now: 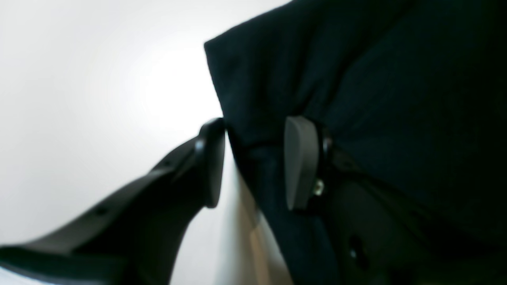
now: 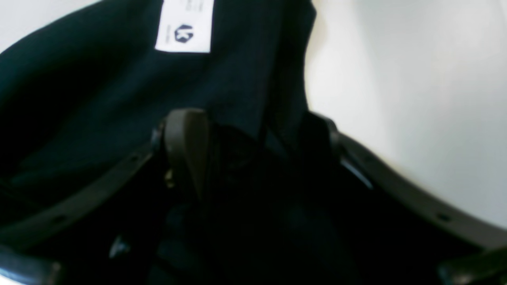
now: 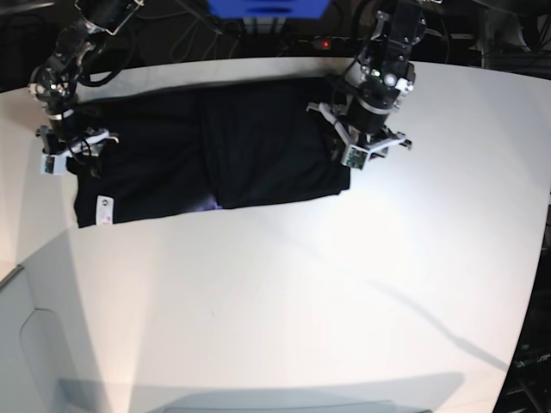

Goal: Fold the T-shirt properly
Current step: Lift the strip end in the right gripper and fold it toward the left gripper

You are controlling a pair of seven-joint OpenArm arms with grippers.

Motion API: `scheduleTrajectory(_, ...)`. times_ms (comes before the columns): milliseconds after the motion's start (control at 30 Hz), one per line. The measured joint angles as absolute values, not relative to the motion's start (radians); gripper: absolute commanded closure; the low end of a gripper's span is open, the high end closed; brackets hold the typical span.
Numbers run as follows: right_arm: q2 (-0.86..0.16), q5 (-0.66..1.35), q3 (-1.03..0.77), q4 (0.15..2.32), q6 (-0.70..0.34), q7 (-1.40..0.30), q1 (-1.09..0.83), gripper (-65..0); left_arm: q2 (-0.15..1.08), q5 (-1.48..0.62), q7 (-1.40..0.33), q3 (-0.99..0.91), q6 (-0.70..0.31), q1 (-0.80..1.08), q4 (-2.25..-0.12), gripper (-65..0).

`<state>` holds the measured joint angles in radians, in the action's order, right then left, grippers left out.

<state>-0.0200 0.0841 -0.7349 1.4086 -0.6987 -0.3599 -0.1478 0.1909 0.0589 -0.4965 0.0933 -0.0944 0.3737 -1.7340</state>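
1. Left wrist view: left gripper (image 1: 253, 162) has cloth of the T-shirt (image 1: 376, 99) between its jaws, apparently pinching a bunched edge; white table (image 1: 79, 99) behind. Keep the pinch deep so no layer slips.
2. Right wrist view: right gripper (image 2: 253, 146) sits open over the shirt, white label (image 2: 185, 25) just beyond. No grip yet; close, then lift level.
3. Base view: shirt lies flat along the table's far side, one gripper at each end. Move both ends together, evenly, to keep the fold straight.
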Motion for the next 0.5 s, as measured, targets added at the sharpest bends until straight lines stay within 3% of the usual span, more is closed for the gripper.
scheduleTrajectory(100, -0.020, 0.084, -0.734, 1.408, -0.699, -0.356, -0.148, -30.9, 0.191, 0.059, -0.496, 0.093, -0.094, 0.374, -1.734, -24.2)
scheduleTrajectory(367, -0.019, 0.088, -0.729, 1.405, -0.699, -0.366, -0.149, -1.8, 0.191, 0.059, -0.496, 0.093, -0.094, 0.374, -1.734, -24.2)
scheduleTrajectory(500, -0.027, 0.091, -0.699, 1.410, -0.698, -0.361, -0.165, 0.0, 0.191, 0.059, -0.496, 0.093, -0.094, 0.374, -1.734, -24.2)
